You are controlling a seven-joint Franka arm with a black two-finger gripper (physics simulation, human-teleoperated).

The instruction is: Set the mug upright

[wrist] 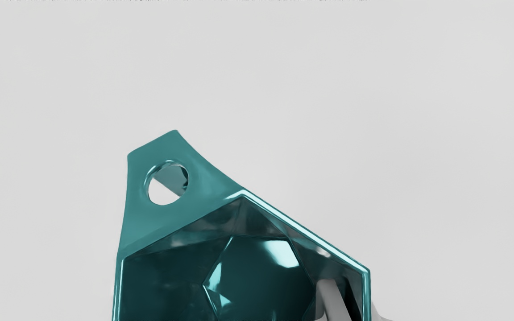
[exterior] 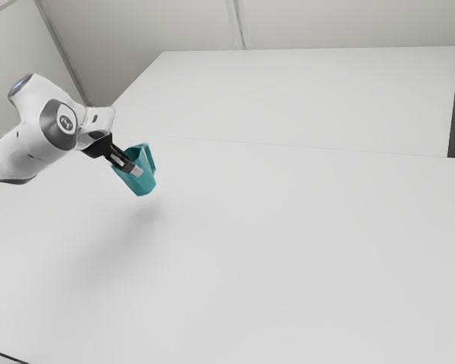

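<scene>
The gripper [exterior: 135,168] pinches the wall of the mug [wrist: 167,232] between its two fingers: one finger [wrist: 333,301] reaches in over the rim, the other finger [wrist: 379,314] is on the outside of that same wall. The handle [wrist: 136,196], with one round hole through it, stands off another part of the mug, away from the fingers.

The mug is teal and six-sided, the one container here, and what it has in it is that single fingertip. It hangs in the air, tilted, mouth toward the gripper and base pointing down and away, its shadow [exterior: 140,216] on the table [exterior: 288,250] below. One mug, one handle, one arm [exterior: 38,140]. Beyond the table is a second white surface [exterior: 311,95], and behind that a pale wall [exterior: 326,23].
</scene>
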